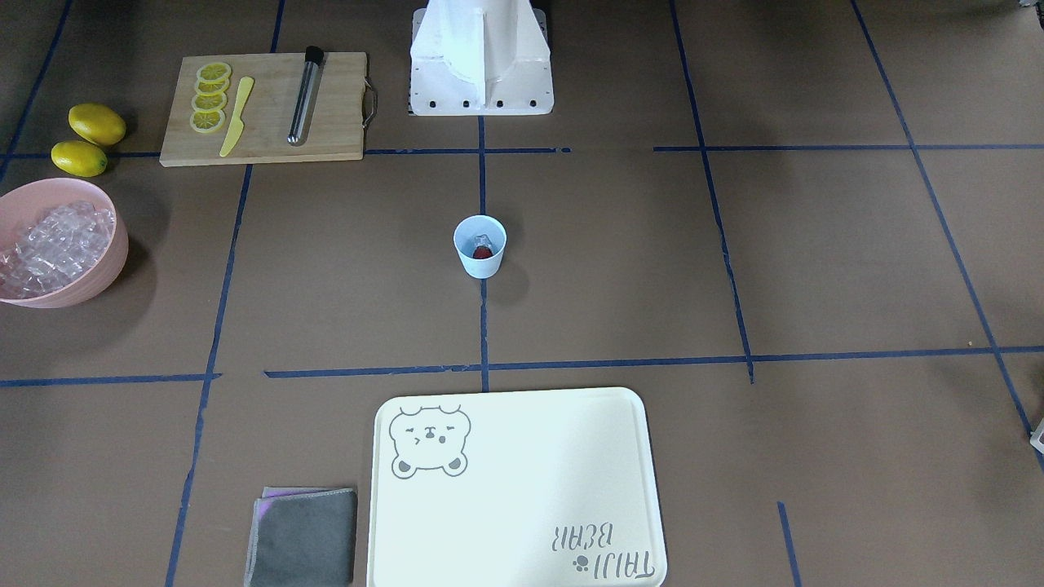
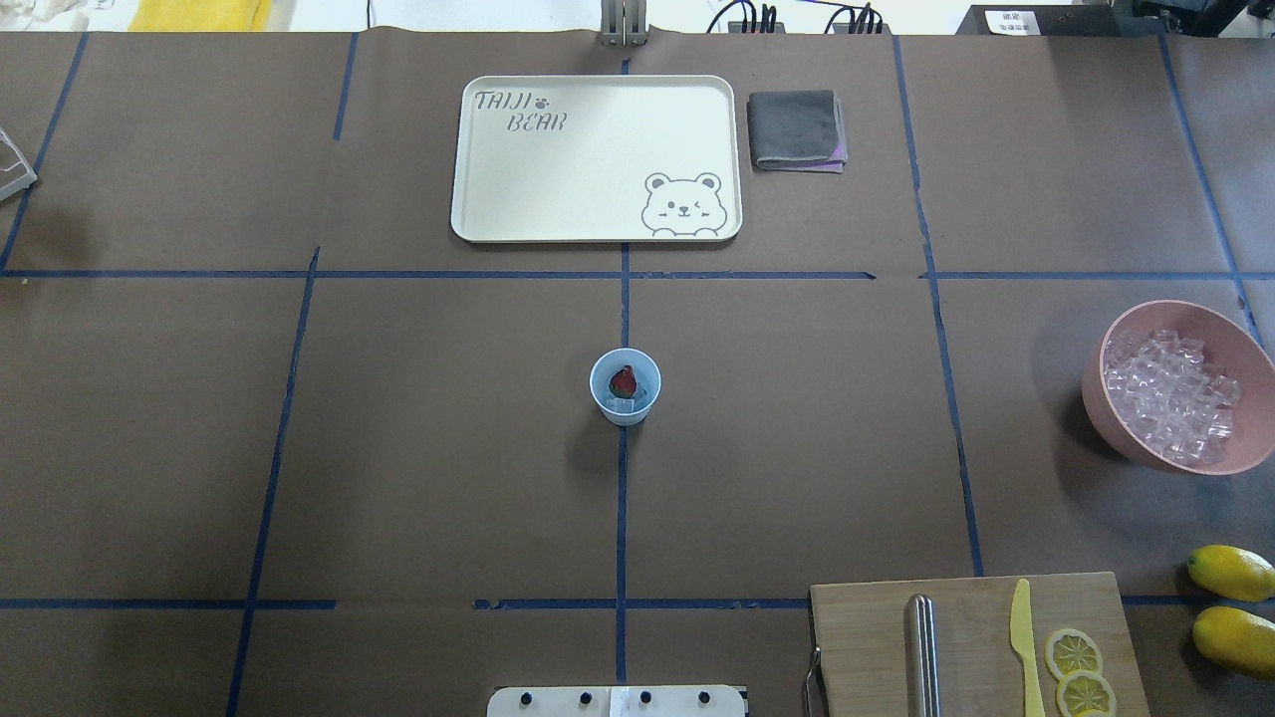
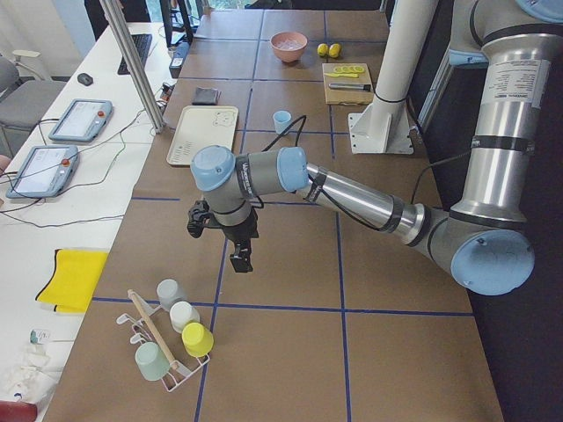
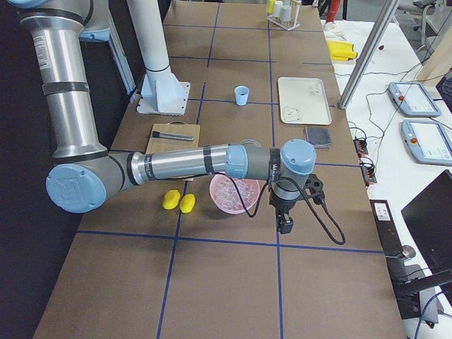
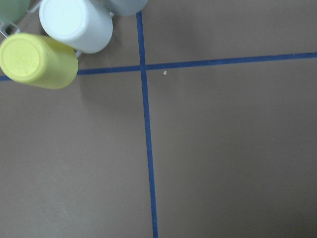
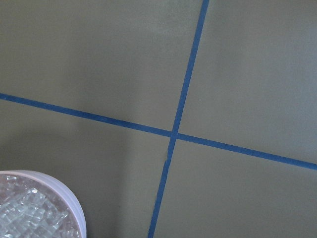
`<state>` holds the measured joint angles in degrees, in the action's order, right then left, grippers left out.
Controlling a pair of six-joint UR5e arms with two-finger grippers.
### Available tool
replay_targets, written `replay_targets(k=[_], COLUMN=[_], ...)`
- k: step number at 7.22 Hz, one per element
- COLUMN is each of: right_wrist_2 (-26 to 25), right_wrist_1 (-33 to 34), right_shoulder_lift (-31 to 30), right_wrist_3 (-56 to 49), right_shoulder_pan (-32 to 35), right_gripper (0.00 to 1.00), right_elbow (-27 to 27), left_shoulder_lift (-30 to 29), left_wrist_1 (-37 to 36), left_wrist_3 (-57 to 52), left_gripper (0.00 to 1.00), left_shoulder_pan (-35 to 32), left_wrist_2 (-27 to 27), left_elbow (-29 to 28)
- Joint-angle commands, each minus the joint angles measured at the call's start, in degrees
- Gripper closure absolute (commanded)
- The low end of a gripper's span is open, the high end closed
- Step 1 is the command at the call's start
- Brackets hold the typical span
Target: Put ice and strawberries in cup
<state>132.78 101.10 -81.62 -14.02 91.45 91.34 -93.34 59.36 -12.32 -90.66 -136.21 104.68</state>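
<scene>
strawberry [image 2: 624,379] rests on ice [image 2: 631,403] inside the pale-blue cup [image 1: 479,266] on the counter [image 2: 797,448]; left tool [image 3: 241,260] and right tool [image 4: 285,225] hang far off; the left one is open, but i cannot tell how far, nor how far open the right one is.

A rack of upturned tumblers [image 3: 171,338] stands near my left gripper [image 3: 241,260], on its outer side. The bowl [image 4: 220,205] of ice [image 4: 229,191] sits just beside my right gripper [image 4: 286,224]. The cup [image 2: 649,376], strawberry [image 2: 623,379] inside, stands well apart between them.
</scene>
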Motion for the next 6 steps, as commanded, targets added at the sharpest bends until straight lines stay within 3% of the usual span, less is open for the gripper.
replay_targets(k=[1, 6], right_wrist_2=[-0.33, -0.51], right_wrist_1=[-0.29, -2.65], right_shoulder_lift=[-1.17, -2.66], right_wrist_3=[0.74, 0.66], right_shoulder_pan=[-0.04, -1.71], right_gripper=[0.00, 0.00], right_elbow=[-0.20, -1.51], left_shoulder_lift=[0.79, 3.51], left_wrist_1=[0.32, 3.84], left_wrist_3=[0.11, 0.02], left_gripper=[0.00, 0.00], left_shoulder_pan=[0.22, 3.03], left_wrist_2=[-0.90, -1.08], left_elbow=[-0.17, 0.27])
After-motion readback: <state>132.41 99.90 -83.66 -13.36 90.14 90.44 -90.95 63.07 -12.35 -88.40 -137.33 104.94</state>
